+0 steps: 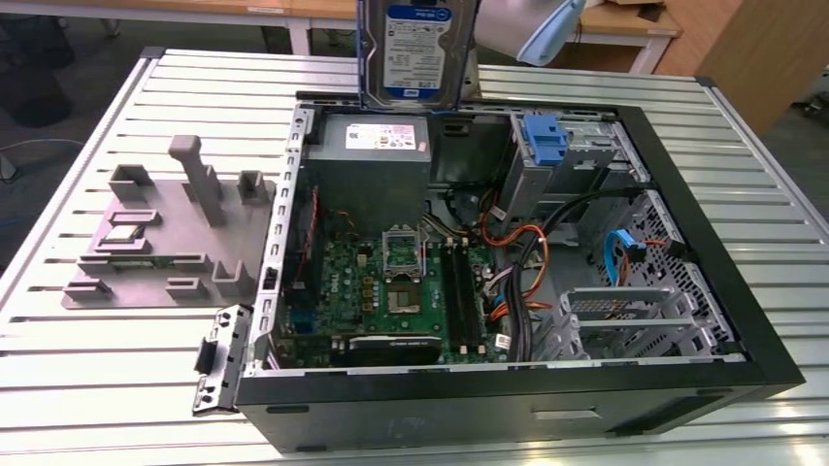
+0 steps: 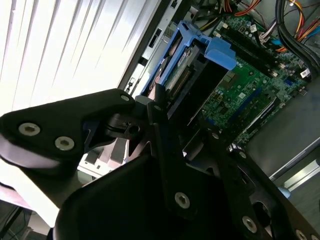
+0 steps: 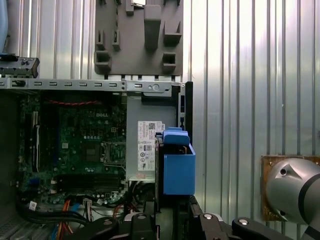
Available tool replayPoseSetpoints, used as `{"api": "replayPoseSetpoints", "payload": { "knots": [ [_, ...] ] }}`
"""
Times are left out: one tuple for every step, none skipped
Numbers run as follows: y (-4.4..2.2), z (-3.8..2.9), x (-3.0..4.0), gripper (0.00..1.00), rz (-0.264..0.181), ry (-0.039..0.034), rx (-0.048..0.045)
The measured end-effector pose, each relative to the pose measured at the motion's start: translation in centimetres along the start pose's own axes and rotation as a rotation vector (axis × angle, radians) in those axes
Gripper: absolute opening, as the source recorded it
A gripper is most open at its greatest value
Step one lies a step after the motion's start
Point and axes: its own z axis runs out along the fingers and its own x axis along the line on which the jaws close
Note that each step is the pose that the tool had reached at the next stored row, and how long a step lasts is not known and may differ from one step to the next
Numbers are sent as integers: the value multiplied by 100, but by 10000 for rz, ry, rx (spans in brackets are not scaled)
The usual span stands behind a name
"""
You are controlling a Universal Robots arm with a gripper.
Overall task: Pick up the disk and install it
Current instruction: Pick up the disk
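The disk [image 1: 414, 49], a silver drive with a white-and-blue label, hangs upright above the far wall of the open computer case [image 1: 725, 291]. It is over the grey power-supply box [image 1: 376, 141]. In both wrist views my gripper [image 2: 182, 120] [image 3: 172, 220] is shut on the disk [image 2: 182, 70], whose blue bracket [image 3: 177, 167] sticks out past the black fingers [image 2: 162, 130]. The disk is clear of the case and touches nothing else.
Inside the case lie the green motherboard [image 1: 388, 282], bundled cables [image 1: 518, 282], a metal drive cage [image 1: 622, 316] and another blue bracket [image 1: 550, 141] in the far bay. A grey fixture plate [image 1: 169, 233] sits on the slatted table [image 1: 104, 369] at the exterior view's left.
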Motion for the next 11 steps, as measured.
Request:
{"api": "replayPoseSetpoints", "payload": {
  "knots": [
    [0, 0, 0, 35, 0, -1, 1],
    [0, 1, 0, 35, 2, -2, 2],
    [0, 1, 0, 35, 2, -3, 2],
    [-1, 1, 0, 35, 2, -2, 2],
    [-1, 1, 0, 35, 1, -2, 1],
    [-1, 1, 0, 35, 1, -2, 1],
    [-2, 1, 0, 35, 1, -2, 1],
    [-2, 1, 0, 35, 1, -2, 2],
    [-2, 1, 0, 35, 1, -2, 2],
    [-2, 1, 0, 35, 1, -2, 2],
    [-2, 1, 0, 35, 1, -2, 2]
  ]
}}
